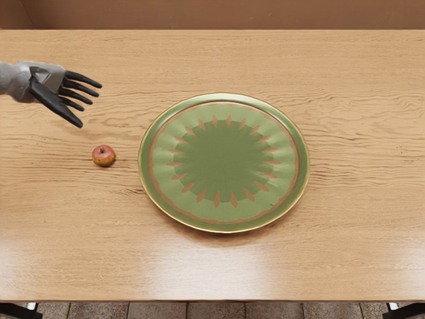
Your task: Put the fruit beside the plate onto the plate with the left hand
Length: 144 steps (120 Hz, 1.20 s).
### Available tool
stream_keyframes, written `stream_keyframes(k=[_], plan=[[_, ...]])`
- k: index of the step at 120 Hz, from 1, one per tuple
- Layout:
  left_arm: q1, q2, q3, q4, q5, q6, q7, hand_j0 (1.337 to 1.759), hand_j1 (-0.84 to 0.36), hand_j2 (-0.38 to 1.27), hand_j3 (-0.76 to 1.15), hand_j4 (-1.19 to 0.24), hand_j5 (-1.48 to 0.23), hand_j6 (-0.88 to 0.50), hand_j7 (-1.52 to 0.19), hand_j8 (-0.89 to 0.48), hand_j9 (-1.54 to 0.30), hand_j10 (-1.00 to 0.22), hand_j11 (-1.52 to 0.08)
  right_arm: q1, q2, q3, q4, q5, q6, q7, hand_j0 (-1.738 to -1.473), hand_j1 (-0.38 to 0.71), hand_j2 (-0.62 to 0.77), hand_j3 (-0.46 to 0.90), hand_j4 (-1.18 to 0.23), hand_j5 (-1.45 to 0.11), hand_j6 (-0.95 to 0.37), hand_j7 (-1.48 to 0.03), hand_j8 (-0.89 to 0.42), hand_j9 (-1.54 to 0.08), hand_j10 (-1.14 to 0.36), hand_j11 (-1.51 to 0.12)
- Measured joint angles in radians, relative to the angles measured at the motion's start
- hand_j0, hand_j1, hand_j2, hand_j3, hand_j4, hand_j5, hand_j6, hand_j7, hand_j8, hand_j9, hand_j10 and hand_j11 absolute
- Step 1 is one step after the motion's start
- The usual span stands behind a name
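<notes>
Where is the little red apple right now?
In the head view the apple sits on the wooden table, just left of the green plate and not on it. The open left hand hovers above and left of it.

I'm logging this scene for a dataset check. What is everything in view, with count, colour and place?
fruit: one, red with yellowish patches, on the table to the left of the plate, not touching it.
plate: one, green with a gold rim and reddish petal pattern, middle of the table, nothing on it.
table: one, light wood grain, fills most of the view.
floor: grey tiles, a strip along the bottom edge.
left robot hand: one, black fingers on a grey wrist, coming in from the left edge, fingers spread and holding nothing, up and to the left of the fruit, apart from it.
right robot hand: not in view.
</notes>
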Motion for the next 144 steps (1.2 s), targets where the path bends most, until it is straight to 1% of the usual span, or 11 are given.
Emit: stream_keyframes(k=[16,20,29,35,46,57,73,90,102,128,144], plan=[[0.002,0.013,-0.001,-0.013,0.003,0.0,0.001,1.658,0.06,0.05,0.0,-0.24,-0.32,-0.24,-0.32,-0.24,-0.32,-0.24,-0.32,0.002,0.0,0.001,0.0,0.0,0.0,0.0,-1.658,-0.3,-0.01,0.0,-0.04,-0.05,-0.04,-0.05,-0.04,-0.05,-0.04,-0.05],[0.011,0.034,0.0,-0.038,0.004,0.0,0.002,1.658,0.06,0.05,0.0,-0.24,-0.32,-0.24,-0.32,-0.24,-0.32,-0.24,-0.32,0.002,0.0,0.001,0.0,0.0,0.0,0.001,-1.658,-0.3,-0.01,0.0,-0.04,-0.05,-0.04,-0.05,-0.04,-0.05,-0.04,-0.05],[0.014,0.178,0.001,-0.205,0.022,0.0,0.002,1.658,0.06,0.05,0.0,-0.24,-0.32,-0.24,-0.32,-0.24,-0.32,-0.24,-0.32,0.002,0.0,0.0,0.0,0.0,0.0,0.001,-1.658,-0.3,-0.01,0.0,-0.04,-0.05,-0.04,-0.05,-0.04,-0.05,-0.04,-0.05],[0.017,0.231,0.002,-0.314,0.036,0.0,0.002,1.658,0.06,0.05,0.0,-0.24,-0.32,-0.24,-0.32,-0.24,-0.32,-0.24,-0.32,0.001,0.0,0.0,0.0,0.0,0.0,0.001,-1.658,-0.3,-0.01,0.0,-0.04,-0.05,-0.04,-0.05,-0.04,-0.05,-0.04,-0.05],[0.02,0.251,0.003,-0.457,0.081,0.0,0.005,1.658,0.06,0.05,0.0,-0.24,-0.32,-0.24,-0.32,-0.24,-0.32,-0.24,-0.32,0.0,0.0,0.0,0.0,0.0,0.0,0.001,-1.658,-0.3,-0.01,0.0,-0.04,-0.05,-0.04,-0.05,-0.04,-0.05,-0.04,-0.05],[0.024,0.243,0.006,-0.539,0.128,0.001,0.048,1.658,0.06,0.05,0.0,-0.25,-0.32,-0.25,-0.32,-0.25,-0.32,-0.24,-0.32,0.0,0.0,0.0,0.0,0.001,0.0,0.0,-1.658,-0.3,-0.01,0.0,-0.04,-0.05,-0.04,-0.05,-0.04,-0.05,-0.04,-0.05],[0.02,0.277,0.003,-0.586,0.102,0.045,0.079,1.658,0.06,0.05,0.0,-0.25,-0.32,-0.25,-0.32,-0.25,-0.32,-0.25,-0.32,0.0,0.0,0.0,0.0,0.0,0.0,0.001,-1.658,-0.3,-0.01,0.0,-0.04,-0.05,-0.04,-0.05,-0.04,-0.05,-0.04,-0.05],[0.023,0.305,-0.033,-0.591,0.086,0.076,0.088,1.658,0.06,0.05,0.0,-0.25,-0.32,-0.25,-0.32,-0.25,-0.32,-0.25,-0.32,0.0,0.0,0.0,0.0,0.0,0.0,0.001,-1.658,-0.3,-0.01,0.0,-0.04,-0.05,-0.04,-0.05,-0.04,-0.05,-0.04,-0.05],[0.025,0.298,-0.046,-0.596,0.106,0.148,0.091,1.658,0.06,0.05,0.0,-0.25,-0.32,-0.25,-0.32,-0.25,-0.32,-0.25,-0.32,0.0,0.0,0.0,0.0,0.001,0.0,0.0,-1.658,-0.3,-0.01,0.0,-0.04,-0.05,-0.04,-0.05,-0.04,-0.05,-0.04,-0.05],[0.085,0.215,-0.04,-0.66,0.196,0.454,0.141,1.658,0.06,0.05,0.0,-0.25,-0.32,-0.25,-0.32,-0.25,-0.32,-0.25,-0.32,0.0,0.0,0.0,0.0,0.0,0.0,0.0,-1.658,-0.3,-0.01,0.0,-0.04,-0.05,-0.04,-0.05,-0.04,-0.05,-0.04,-0.05],[0.106,0.207,-0.021,-0.711,0.291,0.664,0.172,1.658,0.06,0.05,0.0,-0.25,-0.32,-0.25,-0.32,-0.25,-0.32,-0.25,-0.32,0.0,0.0,0.0,0.0,0.001,0.0,0.001,-1.658,-0.3,-0.01,0.0,-0.04,-0.05,-0.04,-0.05,-0.04,-0.05,-0.04,-0.05]])
